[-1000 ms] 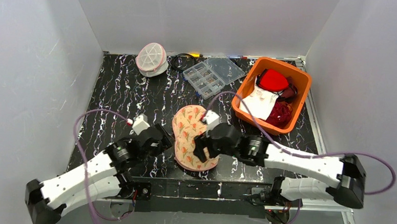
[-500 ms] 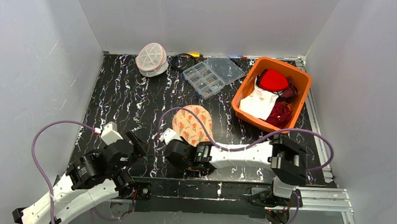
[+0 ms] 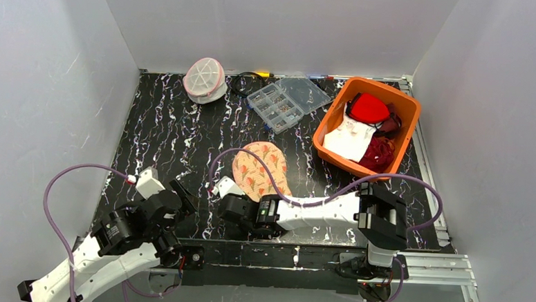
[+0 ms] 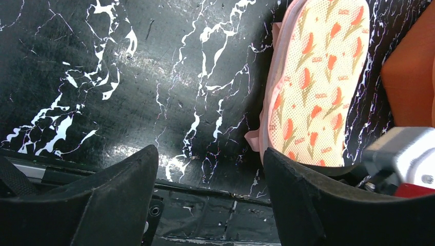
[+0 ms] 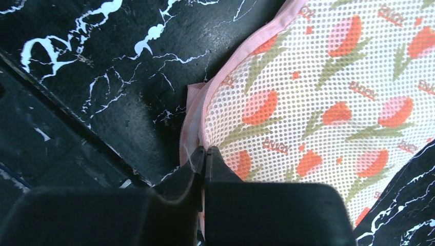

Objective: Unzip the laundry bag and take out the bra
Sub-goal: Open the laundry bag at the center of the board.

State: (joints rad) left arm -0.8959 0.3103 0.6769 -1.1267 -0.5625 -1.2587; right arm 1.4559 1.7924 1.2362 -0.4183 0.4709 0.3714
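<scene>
Contact has shifted: the right tool [image 5: 204, 154] now pinches the pink zip rim [image 5: 241, 60] at the near-left edge of the tulip-print mesh laundry bag [image 3: 261, 161], near centre, so unzipping seems begun. The left tool [image 4: 210, 164], spread, has drawn back. Black marbled surface [image 3: 162, 131], white walls [image 3: 272, 26]; a white mesh pod [image 3: 204, 79] sits untouched at the back.

On the black marbled table [image 3: 163, 125], we find an orange bin [image 3: 329, 121] at two o'clock holding a red padded piece [image 3: 368, 108], a white cloth [image 3: 349, 138] and dark red fabric [image 3: 378, 153]. A clear compartment box [image 3: 287, 101] lies open at twelve, a coiled black cable [image 3: 239, 84] just beside it.
</scene>
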